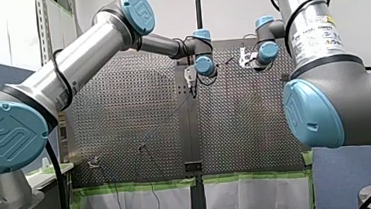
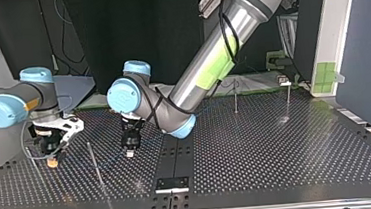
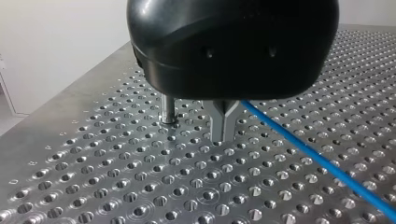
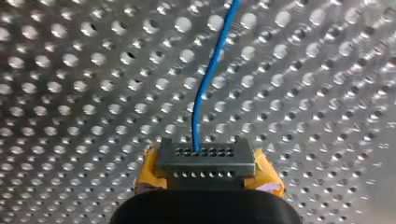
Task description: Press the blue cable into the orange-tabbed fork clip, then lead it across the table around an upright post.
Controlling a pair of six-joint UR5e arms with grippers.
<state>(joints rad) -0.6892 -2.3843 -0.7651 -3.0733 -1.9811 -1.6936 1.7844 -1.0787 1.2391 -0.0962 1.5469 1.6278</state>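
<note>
Bright even light; specular glare on table [image 4: 70, 93]; top view backdrop [image 2: 117, 29] dark; shadows soft.

blue cable [image 3: 317, 161] disappears behind my left gripper [image 3: 223, 136].

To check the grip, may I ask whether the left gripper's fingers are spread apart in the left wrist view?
No, the metal fingers of the left gripper stand pressed together at the blue cable.

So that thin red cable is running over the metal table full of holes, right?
Nearly. The cable is blue, not red, as the left wrist view shows plainly. The rest holds: it is thin and runs over the metal table full of holes.
</note>
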